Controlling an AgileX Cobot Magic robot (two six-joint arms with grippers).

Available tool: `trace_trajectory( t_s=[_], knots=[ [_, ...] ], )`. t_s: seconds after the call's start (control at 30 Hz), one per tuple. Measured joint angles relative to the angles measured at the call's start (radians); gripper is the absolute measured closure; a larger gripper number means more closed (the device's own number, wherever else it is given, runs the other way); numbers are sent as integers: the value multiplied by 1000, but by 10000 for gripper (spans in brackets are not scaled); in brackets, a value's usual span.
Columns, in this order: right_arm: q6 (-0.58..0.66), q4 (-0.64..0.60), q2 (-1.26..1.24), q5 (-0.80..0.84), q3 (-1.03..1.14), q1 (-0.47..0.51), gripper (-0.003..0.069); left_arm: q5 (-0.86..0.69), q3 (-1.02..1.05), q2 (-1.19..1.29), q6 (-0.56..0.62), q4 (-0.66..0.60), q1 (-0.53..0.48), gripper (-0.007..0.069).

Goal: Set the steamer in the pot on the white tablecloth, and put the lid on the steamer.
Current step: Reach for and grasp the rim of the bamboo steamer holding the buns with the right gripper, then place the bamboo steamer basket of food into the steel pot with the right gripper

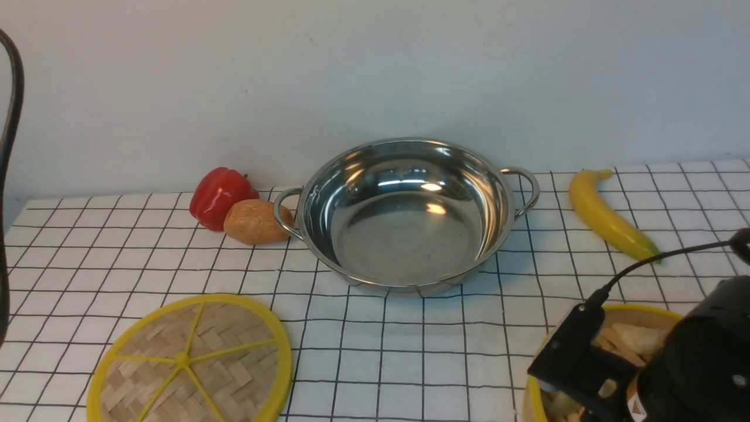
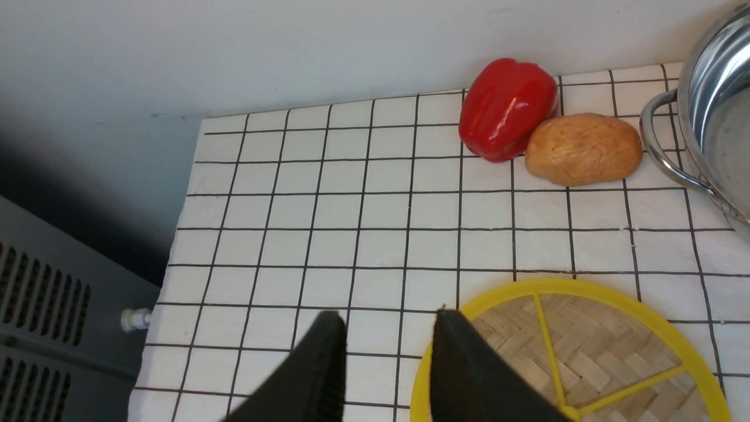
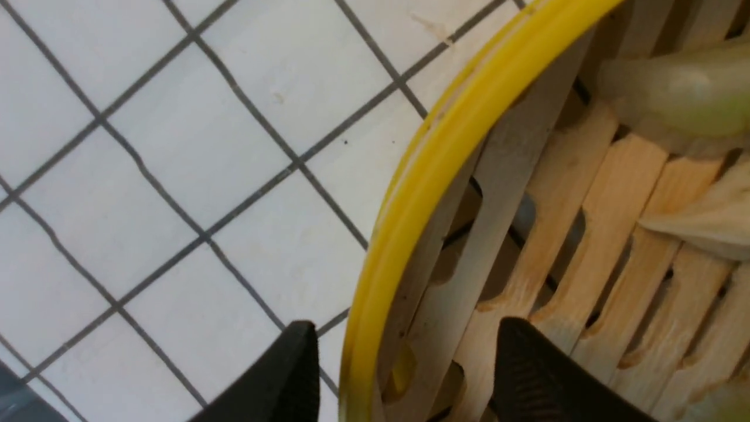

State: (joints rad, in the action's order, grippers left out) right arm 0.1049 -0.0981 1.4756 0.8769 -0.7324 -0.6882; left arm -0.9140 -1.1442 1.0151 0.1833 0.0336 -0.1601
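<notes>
- right gripper (image 3: 407,325) spread; jaws straddling wall of round slatted-bamboo steamer (image 3: 445,140) with yellow rim; one black finger outside over cloth, other inside over slats; gap showing on both sides of rim, not clamped
- pale dumplings (image 3: 674,88) lying on slatted floor inside steamer, further in from fingers
- steamer sitting on white tablecloth (image 1: 410,351) with thin black grid; near-right corner in front view, mostly hidden behind black right arm; not in pot
- left gripper (image 2: 389,315) spread too; only cloth seen between jaws; one finger overlapping edge of flat round woven-bamboo lid (image 1: 190,360) in wrist view; not touching it
- lid with thick yellow rim and yellow spokes from centre hub; flat on cloth at near-left, well apart from steamer
- wide shallow shiny stainless-steel pot (image 1: 404,234) with two loop handles; upright, bare shiny floor showing; middle of cloth toward back, further off than lid and steamer
- brown potato (image 1: 255,221) just beside pot's left handle; glossy red bell pepper (image 1: 220,196) touching potato on its far-left side
- yellow banana (image 1: 609,220) on cloth right of pot, beyond steamer; thin black cable (image 1: 656,258) crossing in front of banana's near tip
- plain pale wall (image 1: 351,70) behind table
</notes>
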Motion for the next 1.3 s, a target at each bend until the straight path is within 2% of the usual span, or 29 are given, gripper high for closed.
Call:
trace_trajectory(
  t_s=[0.2, 0.37, 0.43, 0.5, 0.63, 0.67, 0.73, 1.0, 1.1, 1.3],
  knots=[
    [8, -11, 21, -26, 0, -6, 262, 0, 1, 0, 0, -2, 0, 403],
    [8, -19, 28, -26, 0, -6, 305, 0, 1, 0, 0, -5, 0, 402],
    [8, -22, 39, -15, 0, -6, 361, 0, 2, 0, 0, -6, 0, 393],
    [8, -23, 43, -10, 0, -6, 385, 0, 2, 0, 0, -8, 0, 392],
    [8, -27, 50, 6, 0, -8, 496, 0, 2, 0, 0, -21, 0, 391],
    [15, -32, 48, 12, -1, -8, 571, 0, 2, 0, 0, -23, 0, 386],
    [18, -30, 36, 40, -8, -8, 597, 0, 2, 0, 0, -23, 0, 384],
    [39, 0, -77, 264, -131, -8, 582, 0, 2, 0, 0, -24, 0, 384],
    [109, 37, -100, 356, -234, -8, 582, 0, 2, 0, 0, -24, 0, 384],
    [281, 72, -20, 373, -476, -8, 582, 0, 2, 0, 0, -34, 0, 384]
  ],
)
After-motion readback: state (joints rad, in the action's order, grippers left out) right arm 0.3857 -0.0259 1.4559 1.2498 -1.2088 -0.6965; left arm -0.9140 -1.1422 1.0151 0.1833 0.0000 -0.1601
